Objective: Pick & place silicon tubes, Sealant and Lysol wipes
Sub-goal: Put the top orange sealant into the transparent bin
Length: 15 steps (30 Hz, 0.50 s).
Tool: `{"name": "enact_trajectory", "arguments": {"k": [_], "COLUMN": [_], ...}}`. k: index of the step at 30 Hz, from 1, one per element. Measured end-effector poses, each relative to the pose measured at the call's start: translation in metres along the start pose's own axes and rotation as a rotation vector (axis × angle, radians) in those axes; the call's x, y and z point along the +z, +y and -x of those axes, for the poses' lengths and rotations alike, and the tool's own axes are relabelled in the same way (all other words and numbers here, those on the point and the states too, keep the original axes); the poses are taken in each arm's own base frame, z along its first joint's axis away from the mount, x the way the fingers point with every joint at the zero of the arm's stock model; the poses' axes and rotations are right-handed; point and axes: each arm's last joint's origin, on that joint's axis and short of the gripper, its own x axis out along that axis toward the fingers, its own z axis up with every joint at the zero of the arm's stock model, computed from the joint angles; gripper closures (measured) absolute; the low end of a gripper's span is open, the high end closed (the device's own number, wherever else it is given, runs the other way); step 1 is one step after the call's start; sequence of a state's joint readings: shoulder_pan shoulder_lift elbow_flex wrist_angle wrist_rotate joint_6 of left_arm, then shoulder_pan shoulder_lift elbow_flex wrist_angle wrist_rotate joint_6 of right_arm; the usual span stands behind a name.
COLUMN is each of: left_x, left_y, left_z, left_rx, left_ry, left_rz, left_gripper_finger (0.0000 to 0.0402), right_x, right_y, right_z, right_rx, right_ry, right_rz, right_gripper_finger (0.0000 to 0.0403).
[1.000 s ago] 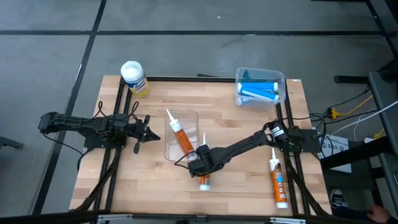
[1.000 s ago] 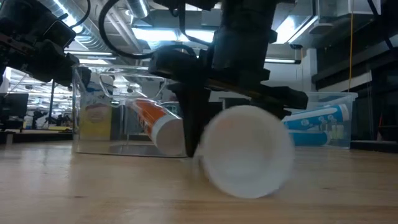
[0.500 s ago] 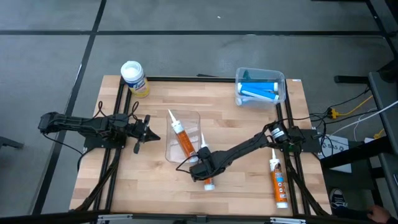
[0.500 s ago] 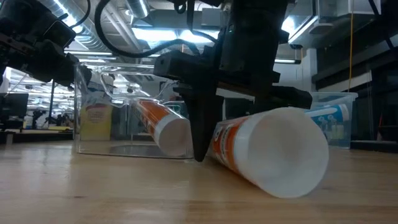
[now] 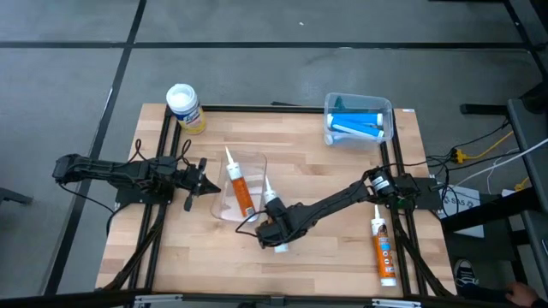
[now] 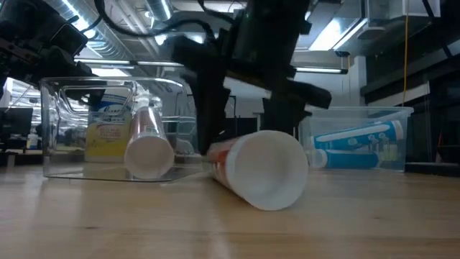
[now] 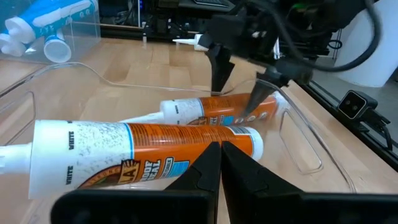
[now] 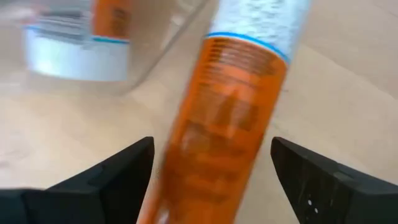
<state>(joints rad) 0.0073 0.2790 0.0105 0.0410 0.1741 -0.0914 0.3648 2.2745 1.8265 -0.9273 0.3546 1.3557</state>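
roughly midway, by the look of it. two blue tubes [image 5: 355,125] already in the blue-rimmed bin [image 5: 387,109] at far right corner of bench [image 5: 334,257]. one orange tube [image 5: 239,190] lying in clear tray [image 5: 257,161] mid-bench, long axis running near-to-far, nozzle toward far edge and leaning slightly toward left arm's side. second orange tube [image 5: 273,214] on the bench just beside tray's near right corner, not in yet; long axis diagonal, nozzle toward the far side and the tray, flat base toward near edge; low view shows that round white base end-on, tube flat on the wood. right gripper [image 5: 276,233] down over this tube, fingers [image 8: 118,175] spread wide on either side of its body, right wrist view shows gaps both sides, so released, not clamped. third orange tube [image 5: 383,246] left alone by near right edge, well apart from tray, axis near-to-far, nozzle toward far side. lysol wipes [image 5: 185,108] upright at far left corner, on the frame edge, white lid up, untouched. left gripper [image 5: 206,185] clenched on nothing, parked just beside tray's left wall, tips aimed at it. left to do, as judged: second tube into tray, third tube, then wipes. no separate sealant item told apart from the tubes. next grip prob. wants jaws square across tube body, else likely to roll.
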Motion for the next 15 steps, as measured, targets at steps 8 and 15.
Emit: {"name": "enact_trajectory", "arguments": {"k": [8, 15], "left_x": [0.0, 0.0], "left_y": [0.0, 0.0], "left_z": [0.0, 0.0], "left_rx": [0.0, 0.0], "left_ry": [0.0, 0.0], "left_rz": [0.0, 0.0], "left_gripper_finger": [0.0391, 0.0391], "right_x": [0.0029, 0.0007], "right_y": [0.0018, 0.0009], "right_z": [0.0066, 0.0082], "right_rx": [-0.001, -0.01], "right_ry": [0.01, 0.02], "right_rz": [0.004, 0.008], "right_gripper_finger": [0.0079, 0.0079]}}
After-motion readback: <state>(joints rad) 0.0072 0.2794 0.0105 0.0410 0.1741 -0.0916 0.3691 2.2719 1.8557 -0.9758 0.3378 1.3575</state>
